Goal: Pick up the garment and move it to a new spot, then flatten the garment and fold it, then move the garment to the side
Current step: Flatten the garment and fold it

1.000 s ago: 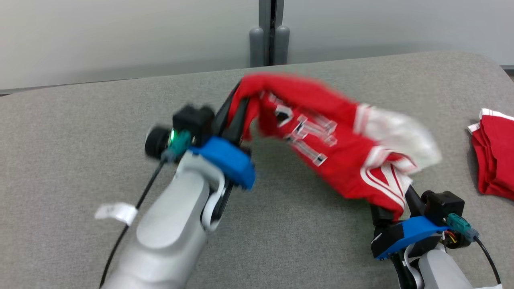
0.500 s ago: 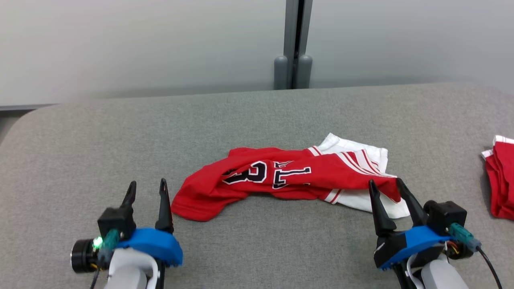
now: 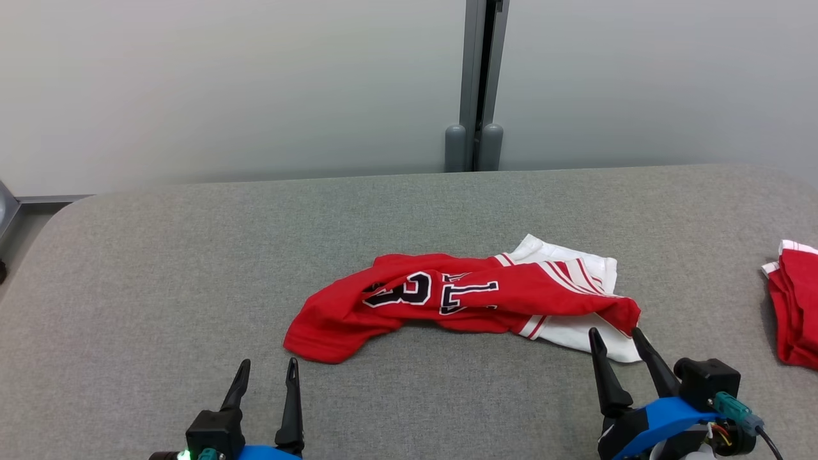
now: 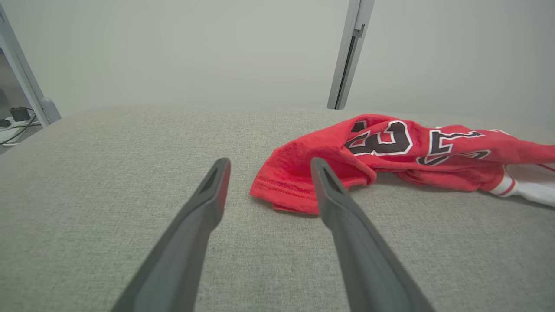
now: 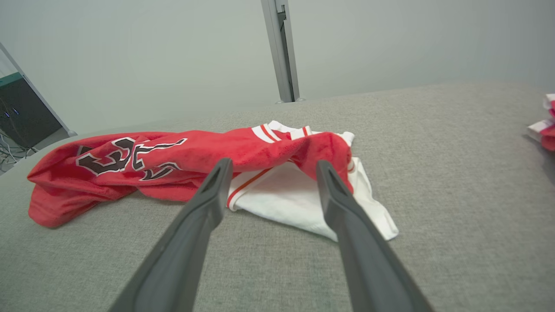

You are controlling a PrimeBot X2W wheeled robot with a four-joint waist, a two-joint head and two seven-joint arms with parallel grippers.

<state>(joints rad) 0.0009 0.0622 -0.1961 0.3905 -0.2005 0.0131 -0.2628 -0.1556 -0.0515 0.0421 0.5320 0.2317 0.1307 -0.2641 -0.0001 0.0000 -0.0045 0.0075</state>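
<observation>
The left hand (image 3: 268, 362) is sitting low over the grey bench (image 3: 192, 255), its two dark fingers standing spread with nothing between them; its body is being cut off by the head view's bottom edge. Just ahead of it and to its right, the garment (image 3: 460, 297) is lying crumpled on the bench, its red hem nearest this hand and apart from it. Black characters outlined in white are showing across the red cloth; one is looking like a 3, and the rest are running into creases and cannot be read. A white, red-striped part is being half hidden under the red fold. The right hand (image 3: 615, 332) is pointing at that end, fingers spread and empty, tips just at the cloth; whether they are touching it cannot be told. Well to this hand's right, a second red garment (image 3: 792, 313) is being cut off by the frame.
</observation>
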